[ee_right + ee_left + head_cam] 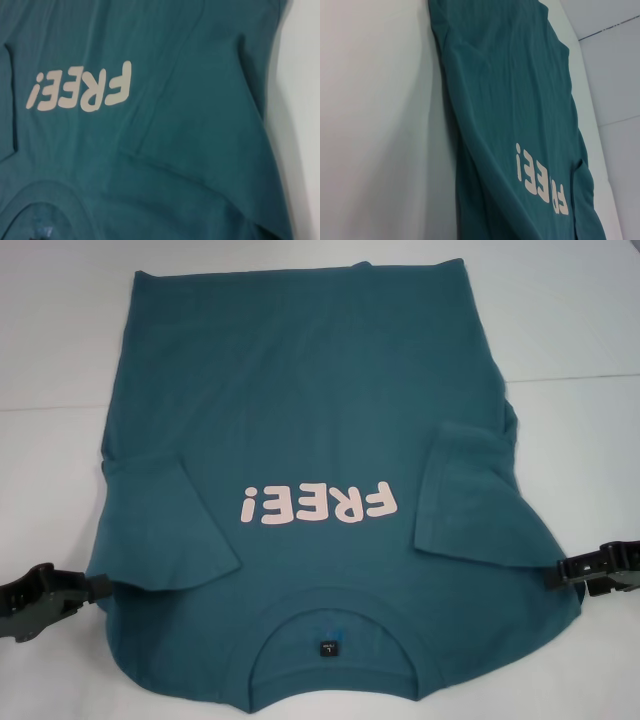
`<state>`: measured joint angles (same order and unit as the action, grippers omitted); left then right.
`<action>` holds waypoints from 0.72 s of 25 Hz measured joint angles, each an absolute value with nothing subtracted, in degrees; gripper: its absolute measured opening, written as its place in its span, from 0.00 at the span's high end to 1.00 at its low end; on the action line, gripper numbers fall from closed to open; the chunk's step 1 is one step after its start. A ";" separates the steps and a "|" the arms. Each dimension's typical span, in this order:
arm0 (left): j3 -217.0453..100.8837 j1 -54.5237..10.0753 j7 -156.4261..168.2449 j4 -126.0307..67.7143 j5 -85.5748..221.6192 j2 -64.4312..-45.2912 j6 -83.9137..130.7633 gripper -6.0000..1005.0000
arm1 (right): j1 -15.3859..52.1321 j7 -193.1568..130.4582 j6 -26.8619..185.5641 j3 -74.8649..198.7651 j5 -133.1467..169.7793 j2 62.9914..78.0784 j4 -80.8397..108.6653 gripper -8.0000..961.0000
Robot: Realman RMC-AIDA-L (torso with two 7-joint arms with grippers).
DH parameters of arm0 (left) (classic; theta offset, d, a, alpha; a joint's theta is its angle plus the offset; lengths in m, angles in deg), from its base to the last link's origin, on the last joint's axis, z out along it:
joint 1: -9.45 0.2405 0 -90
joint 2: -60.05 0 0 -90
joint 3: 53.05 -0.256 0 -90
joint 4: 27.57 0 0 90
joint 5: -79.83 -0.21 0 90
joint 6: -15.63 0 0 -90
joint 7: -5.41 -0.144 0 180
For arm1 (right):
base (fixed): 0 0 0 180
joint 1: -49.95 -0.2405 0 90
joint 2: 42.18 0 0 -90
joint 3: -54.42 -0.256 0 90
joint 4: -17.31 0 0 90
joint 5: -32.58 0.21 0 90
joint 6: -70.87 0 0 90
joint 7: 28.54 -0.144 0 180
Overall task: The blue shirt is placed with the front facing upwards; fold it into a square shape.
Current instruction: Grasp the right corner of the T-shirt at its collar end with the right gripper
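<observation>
The blue shirt [310, 430] lies flat on the white table, front up, collar toward me and hem at the far side. Pale "FREE!" lettering [312, 505] reads upside down on the chest. Both short sleeves are folded inward over the body, one [165, 530] on the left and one [465, 500] on the right. My left gripper [95, 587] sits at the shirt's left shoulder edge. At the right shoulder edge is my right gripper [560, 570]. The shirt [520, 125] with its lettering fills part of the left wrist view, and the shirt [150, 150] covers the right wrist view; neither shows fingers.
The white table [60, 360] extends around the shirt, with a thin seam line [580, 378] running across it at the far right. A small dark neck label [327, 648] sits inside the ribbed collar near the front edge.
</observation>
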<state>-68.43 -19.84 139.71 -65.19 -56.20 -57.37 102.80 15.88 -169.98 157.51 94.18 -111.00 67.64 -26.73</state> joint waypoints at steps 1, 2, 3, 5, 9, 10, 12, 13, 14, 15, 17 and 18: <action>-68.40 -19.83 139.71 -65.19 -56.20 -57.37 102.80 0.99 | 15.79 -170.19 157.29 94.21 -111.06 67.68 -26.76 0.07; -68.38 -19.83 139.71 -65.19 -56.20 -57.37 102.80 0.99 | 15.73 -170.34 157.13 94.19 -111.06 67.68 -26.77 0.07; -68.36 -19.82 139.71 -65.18 -56.20 -57.37 102.80 0.99 | 15.68 -170.48 157.00 94.16 -111.07 67.68 -26.77 0.07; -68.34 -19.78 139.71 -65.19 -56.20 -57.40 102.74 0.99 | 15.57 -170.56 156.76 94.18 -111.10 67.74 -26.72 0.07; -68.34 -19.71 139.71 -65.19 -56.20 -57.49 102.27 0.99 | 15.10 -170.73 156.55 94.43 -111.96 68.25 -26.60 0.07; -68.33 -19.71 139.71 -65.19 -56.20 -57.51 102.24 0.99 | 14.90 -170.86 156.37 94.43 -112.44 68.43 -26.60 0.07; -68.34 -19.71 139.71 -65.18 -56.14 -57.54 102.23 0.99 | 14.46 -171.09 156.10 94.43 -113.40 68.87 -26.59 0.07; -68.33 -19.72 139.71 -65.19 -56.03 -57.54 102.23 0.99 | 14.34 -171.12 156.07 94.43 -113.66 68.99 -26.57 0.07; -68.34 -19.72 139.71 -65.18 -55.94 -57.54 102.23 0.99 | 14.16 -171.13 156.02 94.45 -113.91 69.15 -26.53 0.07; -68.34 -19.72 139.71 -65.18 -55.79 -57.56 102.23 0.99 | 14.04 -171.13 155.95 94.46 -114.01 69.22 -26.49 0.07; -68.34 -19.70 139.71 -65.18 -55.60 -57.60 102.22 0.99 | 13.78 -171.15 155.80 94.50 -114.11 69.32 -26.15 0.07; -68.34 -19.68 139.71 -65.19 -55.58 -57.61 102.21 0.99 | 13.62 -171.15 155.68 94.51 -114.11 69.34 -25.85 0.07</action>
<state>-68.34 -19.68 139.71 -65.19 -55.58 -57.61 102.21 13.62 -171.15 155.68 94.51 -114.11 69.34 -25.85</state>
